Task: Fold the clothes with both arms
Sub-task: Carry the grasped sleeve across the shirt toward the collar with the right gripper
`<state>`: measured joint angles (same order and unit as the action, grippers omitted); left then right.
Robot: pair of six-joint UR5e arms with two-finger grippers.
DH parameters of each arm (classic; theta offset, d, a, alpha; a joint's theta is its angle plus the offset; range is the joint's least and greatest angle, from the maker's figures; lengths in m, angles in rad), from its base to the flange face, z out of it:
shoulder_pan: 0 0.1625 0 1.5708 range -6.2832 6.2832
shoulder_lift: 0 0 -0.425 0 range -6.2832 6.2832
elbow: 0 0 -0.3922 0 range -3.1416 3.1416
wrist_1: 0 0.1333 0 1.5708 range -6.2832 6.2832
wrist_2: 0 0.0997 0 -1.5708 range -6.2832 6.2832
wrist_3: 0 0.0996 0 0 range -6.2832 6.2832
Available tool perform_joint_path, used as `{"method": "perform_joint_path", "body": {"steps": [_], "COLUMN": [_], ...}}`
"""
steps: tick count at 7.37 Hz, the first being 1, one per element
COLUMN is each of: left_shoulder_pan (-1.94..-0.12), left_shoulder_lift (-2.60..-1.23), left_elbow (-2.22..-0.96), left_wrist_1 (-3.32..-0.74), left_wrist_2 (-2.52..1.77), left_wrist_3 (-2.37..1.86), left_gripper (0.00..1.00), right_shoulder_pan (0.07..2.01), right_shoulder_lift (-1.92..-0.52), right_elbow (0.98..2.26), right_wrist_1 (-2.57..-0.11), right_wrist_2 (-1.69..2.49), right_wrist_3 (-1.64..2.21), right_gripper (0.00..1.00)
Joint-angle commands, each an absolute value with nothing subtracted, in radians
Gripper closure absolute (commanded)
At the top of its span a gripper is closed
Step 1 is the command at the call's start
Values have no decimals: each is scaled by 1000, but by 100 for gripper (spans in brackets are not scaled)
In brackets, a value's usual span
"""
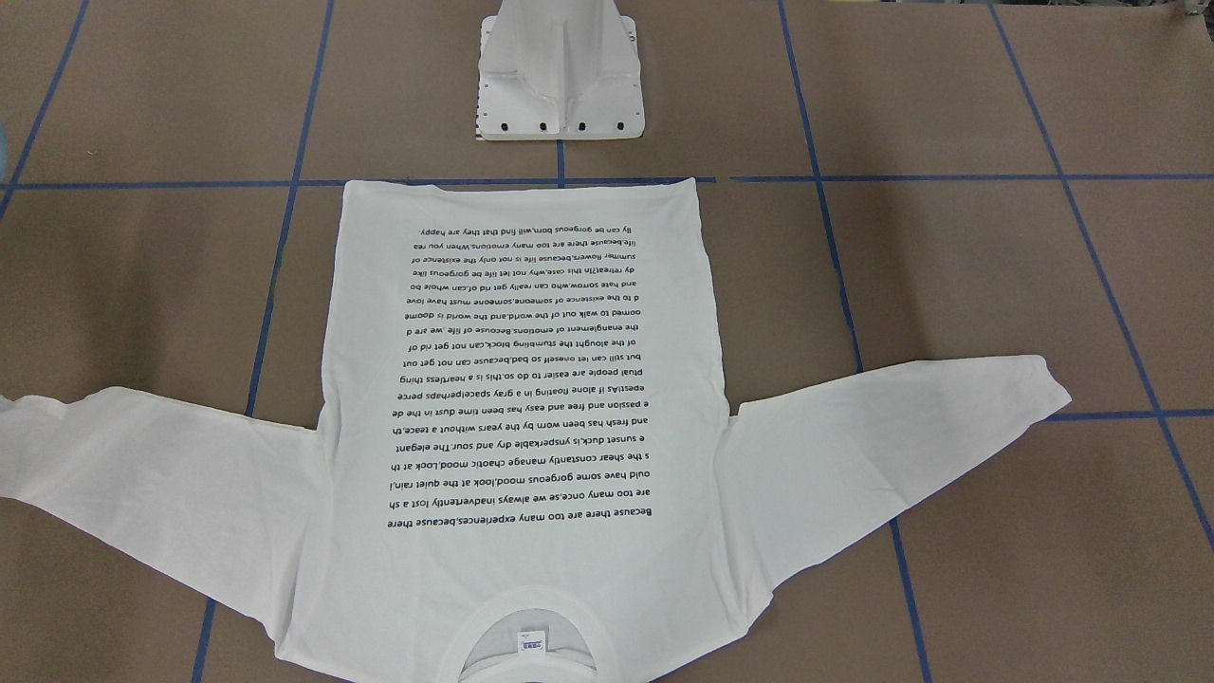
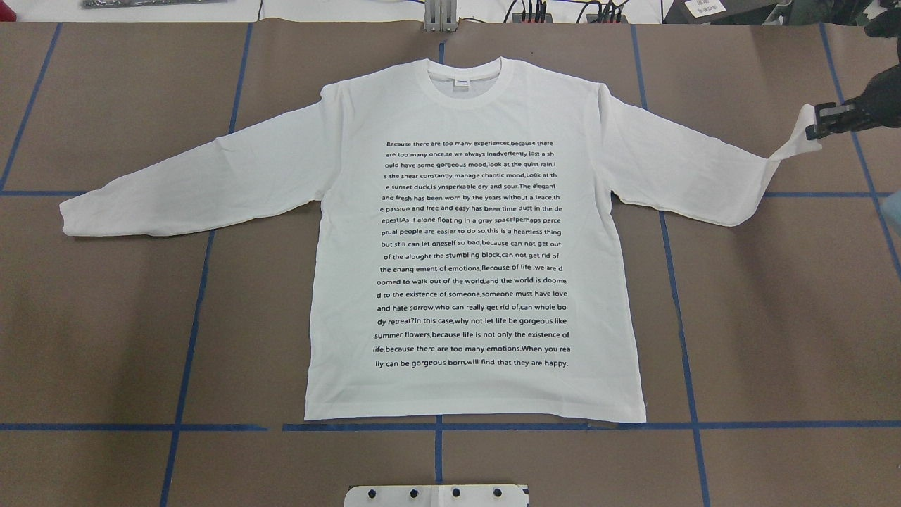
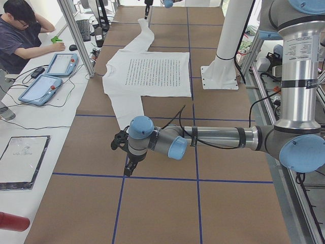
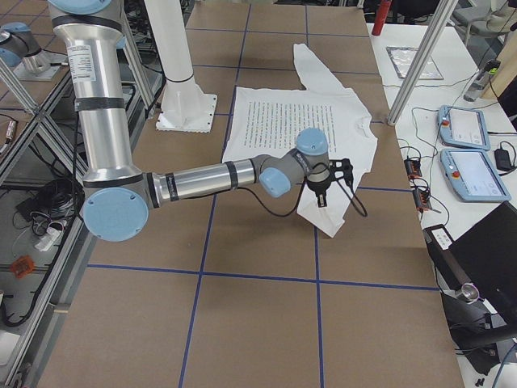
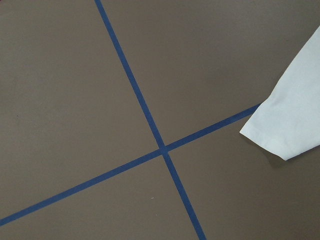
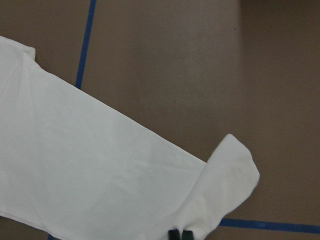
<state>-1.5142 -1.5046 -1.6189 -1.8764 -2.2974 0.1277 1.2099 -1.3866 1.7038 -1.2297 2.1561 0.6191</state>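
Note:
The white long-sleeved T-shirt [image 2: 471,232] lies flat on the brown table with its text side up, collar [image 2: 464,81] far from me and both sleeves spread. My right gripper [image 2: 818,129] is shut on the right sleeve's cuff [image 2: 799,141] and holds it lifted off the table; its fingertips [image 6: 174,235] pinch the folded-over cuff [image 6: 225,185]. My left gripper [image 3: 129,166] hovers over bare table just beyond the left cuff [image 5: 287,117]. It shows only in the exterior left view, so I cannot tell whether it is open.
The white pedestal [image 1: 560,85] stands at the shirt's hem side. A side table with teach pendants [image 4: 464,129] and a seated operator [image 3: 23,30] runs along the collar side. Blue tape lines [image 5: 150,125] cross the table.

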Motion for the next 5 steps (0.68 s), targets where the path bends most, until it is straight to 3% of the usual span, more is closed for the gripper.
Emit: {"method": "perform_joint_path", "body": {"steps": [1, 4, 5], "left_shoulder_pan": [-1513, -1511, -1511], "left_shoulder_lift": [-1537, -1542, -1542], "left_elbow": [-1627, -1629, -1629], "left_wrist_1": [-1706, -1706, -1706], "left_wrist_2": [-2292, -2295, -2295], "left_wrist_3": [124, 123, 124], "left_gripper": [0, 0, 0], "right_shoulder_pan": [1108, 854, 765], "right_shoulder_lift": [-1178, -947, -854], "right_elbow": [1779, 1744, 1668], "right_wrist_1": [-1458, -1512, -1509], "right_wrist_2": [2006, 1771, 1665], "right_wrist_3": [627, 869, 943], "right_gripper": [100, 100, 100]}}
